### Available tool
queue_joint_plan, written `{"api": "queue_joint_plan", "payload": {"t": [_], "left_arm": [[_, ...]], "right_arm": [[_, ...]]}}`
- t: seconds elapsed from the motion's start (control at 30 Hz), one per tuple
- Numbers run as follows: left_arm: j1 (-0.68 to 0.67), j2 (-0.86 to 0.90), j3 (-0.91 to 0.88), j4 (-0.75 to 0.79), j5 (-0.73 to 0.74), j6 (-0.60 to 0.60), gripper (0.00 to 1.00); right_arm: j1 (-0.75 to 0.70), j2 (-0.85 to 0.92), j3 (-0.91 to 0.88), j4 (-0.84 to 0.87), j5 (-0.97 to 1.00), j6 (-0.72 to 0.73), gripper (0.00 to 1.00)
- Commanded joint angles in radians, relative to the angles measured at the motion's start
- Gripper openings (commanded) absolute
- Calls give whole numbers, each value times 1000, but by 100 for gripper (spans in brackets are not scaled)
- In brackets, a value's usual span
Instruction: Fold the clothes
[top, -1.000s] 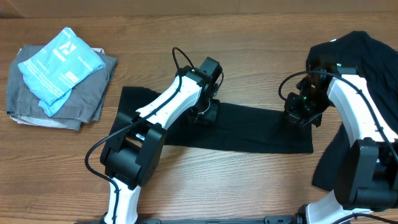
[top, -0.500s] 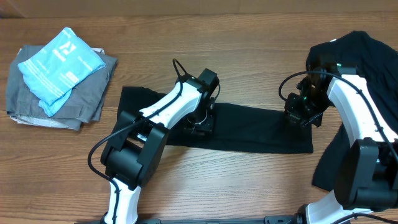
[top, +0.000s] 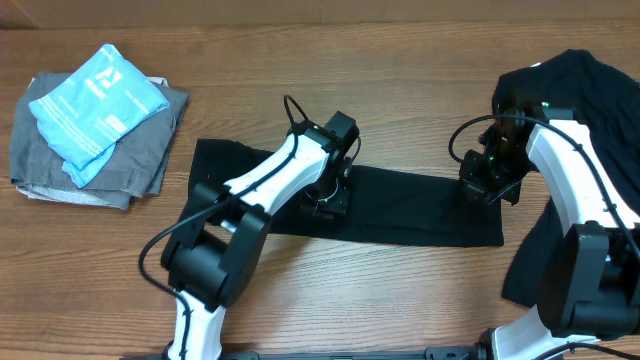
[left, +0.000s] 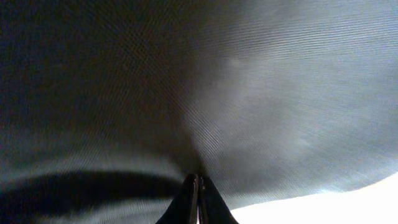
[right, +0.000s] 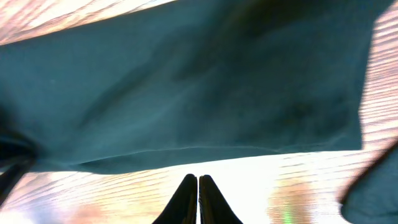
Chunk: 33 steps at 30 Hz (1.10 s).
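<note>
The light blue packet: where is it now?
In the overhead view the packet lies at upper left, on the grey folded garment, left of the flat black garment.

We see plain black on the flat cloth (top: 420, 212) mid-table, no print; close up it shows a fine weave. The heap (top: 600, 90) at the right edge is black too, with a small white fleck near its top. The folded garment (top: 140, 165) at the left edge is grey. The packet (top: 95, 105) on it is light blue with white print. The table (top: 400, 60) is brown wood grain. The left arm (top: 275, 170) and right arm (top: 575, 165) have white shells and black joints.
</note>
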<state>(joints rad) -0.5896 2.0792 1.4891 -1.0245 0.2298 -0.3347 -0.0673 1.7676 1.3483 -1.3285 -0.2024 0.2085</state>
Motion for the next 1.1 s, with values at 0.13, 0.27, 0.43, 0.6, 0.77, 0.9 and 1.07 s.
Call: {"api": "queue_joint_plan", "payload": {"t": [0.13,0.27,0.43,0.6,0.77,0.9,1.07], "left_arm": [[41,-197,47,-22,-96,-57,8],[104,-200,43,-42,-134,-63,11],[192,-196,35,-37,-138,-55,12],[252,-183,31,0,-159,-51,15],[274,-170,29,15,-159,-35,16],[274,-170,26,14,-159,-24,22],[279,-170,26,-27,-159,3,20]], "right_arm": [[-30,-4,-1,10,144,58,33],[-30,-4,-1,45,180,68,49],[-30,6,-1,106,182,104,45],[-31,33,-21,121,188,103,44],[-39,34,-101,192,209,107,59],[-62,34,-197,286,213,106,74],[-129,34,-290,407,182,80,76]]}}
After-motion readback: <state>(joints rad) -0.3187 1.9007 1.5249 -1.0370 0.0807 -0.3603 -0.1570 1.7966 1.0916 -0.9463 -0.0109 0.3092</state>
